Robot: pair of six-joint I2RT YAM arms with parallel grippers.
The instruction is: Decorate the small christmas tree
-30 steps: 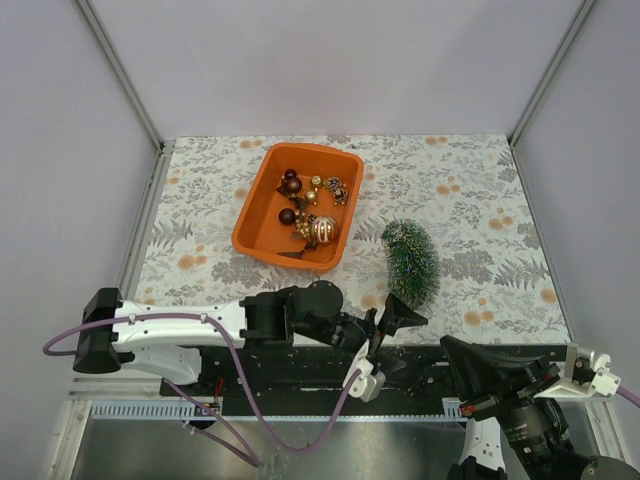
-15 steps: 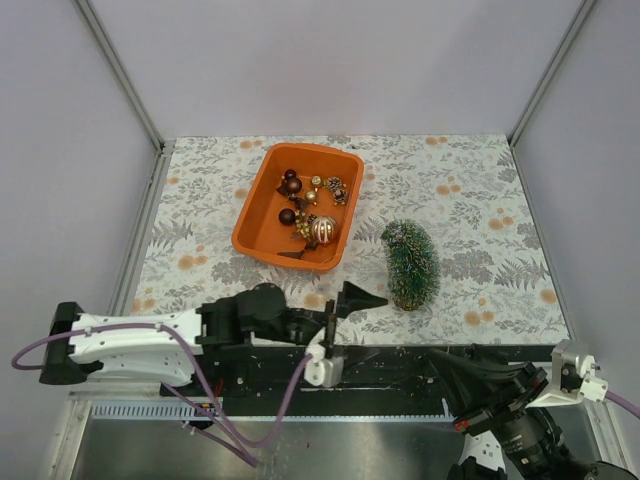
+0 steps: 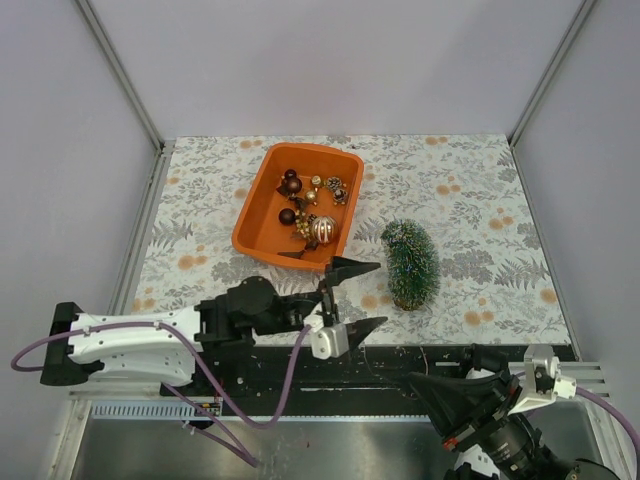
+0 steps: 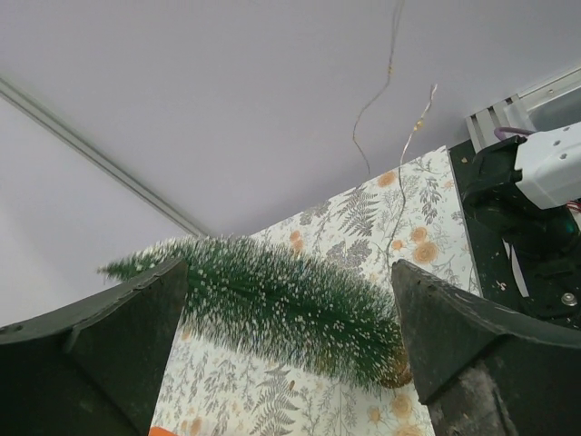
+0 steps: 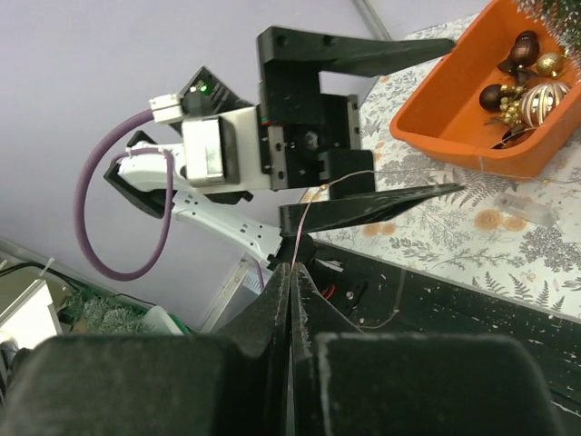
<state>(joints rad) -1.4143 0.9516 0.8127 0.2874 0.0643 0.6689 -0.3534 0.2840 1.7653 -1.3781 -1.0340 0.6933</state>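
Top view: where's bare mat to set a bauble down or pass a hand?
Bare mat right of the small christmas tree, left of the orange tub, and along the back wall. Crowded: the near gap between tub and tree, where the left end effector sits open.

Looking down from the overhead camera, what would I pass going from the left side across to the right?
left arm's white link → orange tub → small christmas tree → white block on the right wrist
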